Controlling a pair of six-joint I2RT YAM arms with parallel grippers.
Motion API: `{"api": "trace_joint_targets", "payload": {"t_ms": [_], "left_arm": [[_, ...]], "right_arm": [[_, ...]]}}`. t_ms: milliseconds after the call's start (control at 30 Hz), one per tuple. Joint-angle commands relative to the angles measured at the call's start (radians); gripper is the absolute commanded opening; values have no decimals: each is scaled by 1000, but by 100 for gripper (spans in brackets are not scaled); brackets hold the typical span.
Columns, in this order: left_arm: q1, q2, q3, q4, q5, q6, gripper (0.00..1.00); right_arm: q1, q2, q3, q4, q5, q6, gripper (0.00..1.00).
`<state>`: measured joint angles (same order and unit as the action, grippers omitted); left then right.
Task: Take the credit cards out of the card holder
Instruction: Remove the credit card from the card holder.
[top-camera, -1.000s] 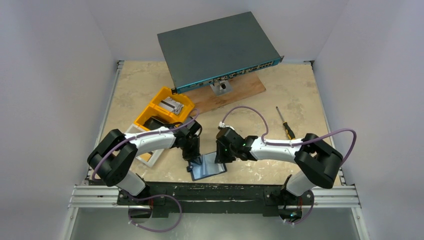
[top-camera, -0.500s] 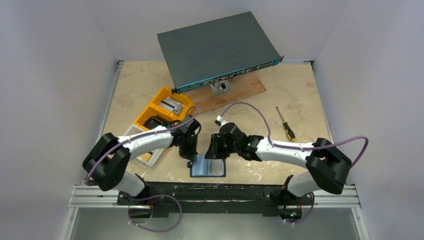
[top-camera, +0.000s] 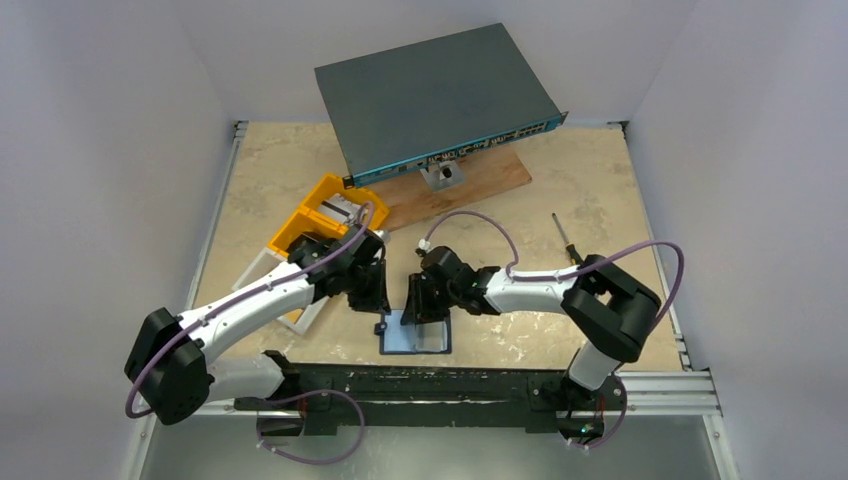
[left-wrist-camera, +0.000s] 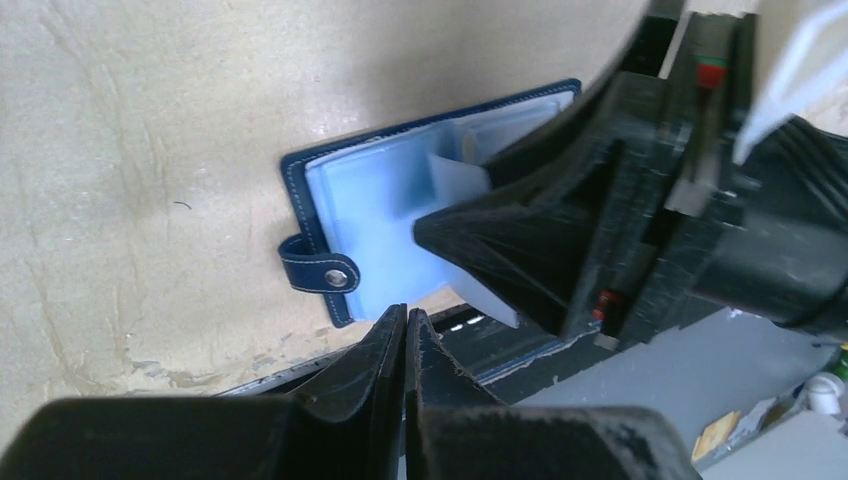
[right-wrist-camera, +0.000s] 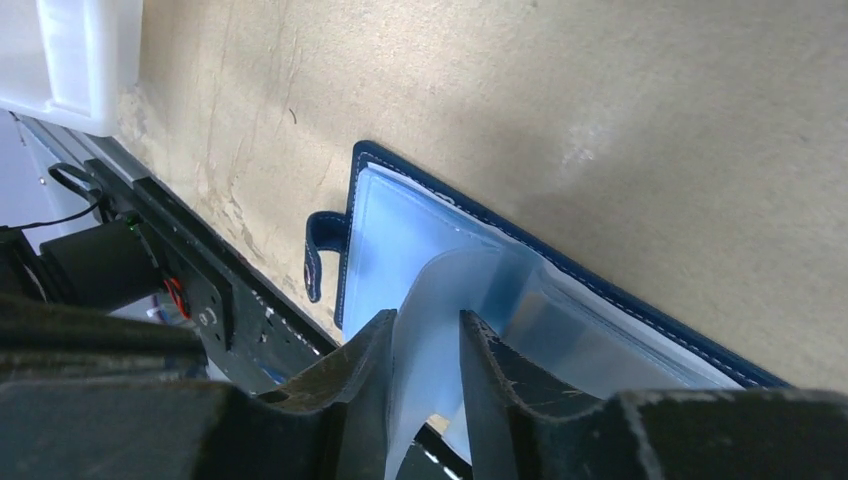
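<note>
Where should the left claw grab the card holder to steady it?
Probably the card holder's snap tab, coming in from the robot's left. The holder lies open and flat, and the tab is the only part jutting past the cover, on the left claw's side, clear of the sleeve between the right claw's fingers.

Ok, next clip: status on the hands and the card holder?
Left hand shut, empty, hovering. Right hand part open, clear sleeve between its fingers. Card holder open flat, no card out. Yellow bin off to the left.

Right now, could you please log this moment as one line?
card holder open | left gripper shut, empty, near strap | right gripper open around clear sleeve | nothing out yet
</note>
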<state>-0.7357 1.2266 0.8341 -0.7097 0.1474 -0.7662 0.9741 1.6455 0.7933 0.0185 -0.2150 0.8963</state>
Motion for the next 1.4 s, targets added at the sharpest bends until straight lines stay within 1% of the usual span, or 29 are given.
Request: {"api": "trace_joint_targets", "payload": {"t_ms": [0, 67, 133, 200, 367, 467, 500, 567, 633, 700, 767, 800, 900, 1000, 1133, 1200, 1367], "left_arm": [[-4, -26, 0, 35, 72, -22, 3], [-6, -37, -5, 44, 86, -28, 3], [-5, -56, -6, 36, 84, -30, 3], [-5, -78, -3, 18, 76, -30, 3], [-5, -129, -4, -9, 73, -28, 3], [-5, -130, -22, 15, 96, -24, 3], [-6, -118, -26, 30, 104, -24, 3], [-16, -89, -32, 59, 116, -23, 2], [-28, -45, -30, 93, 123, -21, 1], [-38, 6, -23, 115, 124, -19, 0], [-46, 50, -26, 127, 97, -22, 0], [-49, 67, -30, 129, 76, -22, 0], [-50, 121, -52, 138, 24, -22, 0], [-50, 159, -85, 177, 22, -27, 0], [-50, 203, -111, 176, -19, -34, 0], [-50, 226, -126, 177, -41, -38, 0], [-50, 269, -149, 210, -33, -44, 0]], "right_arm": [[-2, 22, 68, 58, -57, -3, 32], [-2, 8, 82, 56, -59, 5, 39], [-2, -18, 97, 45, -48, 6, 48], [-2, -24, 111, 41, -49, 9, 53], [-2, -1, 124, 50, -49, 33, 56], [-12, -43, 83, 10, 21, 73, 56], [-24, -73, 60, 0, 47, 82, 55], [-46, -145, -4, -16, 95, 99, 49], [-50, -205, -26, -97, 158, 101, 45], [-49, -245, -36, -174, 206, 82, 34], [-49, -269, -63, -202, 223, 74, 24], [-47, -275, -74, -211, 248, 69, 22], [-39, -271, -100, -204, 231, 63, 16], [-31, -252, -106, -199, 230, 57, 12], [-25, -218, -111, -187, 227, 53, 9], [-21, -203, -115, -171, 220, 52, 9], [5, -138, -94, -153, 218, 45, 8]]}}
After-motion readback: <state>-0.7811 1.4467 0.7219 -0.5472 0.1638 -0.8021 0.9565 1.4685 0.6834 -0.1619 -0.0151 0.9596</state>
